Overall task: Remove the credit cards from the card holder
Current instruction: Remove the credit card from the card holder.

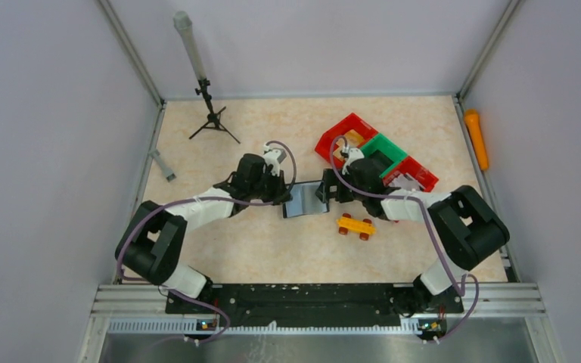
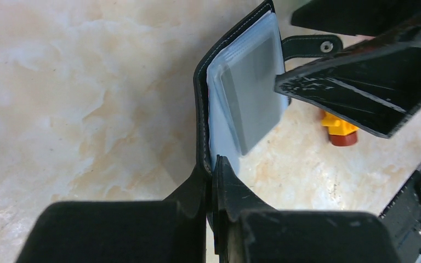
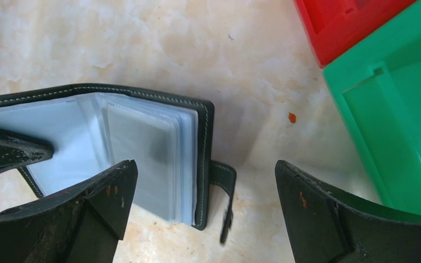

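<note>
Black stitched leather forms the small card holder, opened like a book at the middle of the marbled beige table. Its clear plastic sleeves are fanned out, and a grey card shows inside one of them. The strap tab with the silver snap hangs off the right cover.

The left gripper is pinched closed on the edge of the left cover, holding that half. The right gripper is spread wide and grips nothing. One of its fingers hovers over the sleeves, the other over bare table beside the strap.

I judge the step in hand to be the reach for the first card, with none drawn out yet. The next move calls for the right gripper to narrow onto the card's exposed edge, not the slippery sleeve, and pull along the pocket while the left holds firm.

Both arms reach forward and bend inward to meet at the holder, wrists low. A yellow-orange toy brick car sits near it, and red and green plastic bins lie behind the right arm.
</note>
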Robot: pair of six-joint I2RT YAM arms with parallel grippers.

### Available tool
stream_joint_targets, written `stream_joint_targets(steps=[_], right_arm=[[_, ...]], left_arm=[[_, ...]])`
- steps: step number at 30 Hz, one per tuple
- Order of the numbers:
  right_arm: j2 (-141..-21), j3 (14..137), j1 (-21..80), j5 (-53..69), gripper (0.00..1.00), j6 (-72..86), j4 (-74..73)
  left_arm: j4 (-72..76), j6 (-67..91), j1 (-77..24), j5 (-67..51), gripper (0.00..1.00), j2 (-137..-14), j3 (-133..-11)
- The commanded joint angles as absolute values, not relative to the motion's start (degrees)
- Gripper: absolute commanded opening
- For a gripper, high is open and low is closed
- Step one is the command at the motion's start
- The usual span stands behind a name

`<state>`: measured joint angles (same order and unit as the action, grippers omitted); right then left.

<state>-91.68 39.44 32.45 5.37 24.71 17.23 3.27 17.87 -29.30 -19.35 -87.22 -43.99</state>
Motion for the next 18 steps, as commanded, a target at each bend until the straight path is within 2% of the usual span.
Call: stream_joint_targets(steps=[1, 12, 18], right_arm=[[-92.3, 38.4, 31.1, 10.3, 0.98, 27.1, 25.5], [-84.4, 26.7, 28.8, 21.1, 0.98, 29.8, 47.9], [-84.5, 23.2, 27.2, 26.4, 0.98, 34.4, 59.1]], left_arm=[[13.6, 18.1, -29.4, -25.6, 0.00, -82.8, -41.6], [28.2, 27.2, -27.1, -35.9, 0.00, -76.4, -35.0], [35.6, 31.2, -23.7, -38.5, 0.00, -73.5, -31.0]])
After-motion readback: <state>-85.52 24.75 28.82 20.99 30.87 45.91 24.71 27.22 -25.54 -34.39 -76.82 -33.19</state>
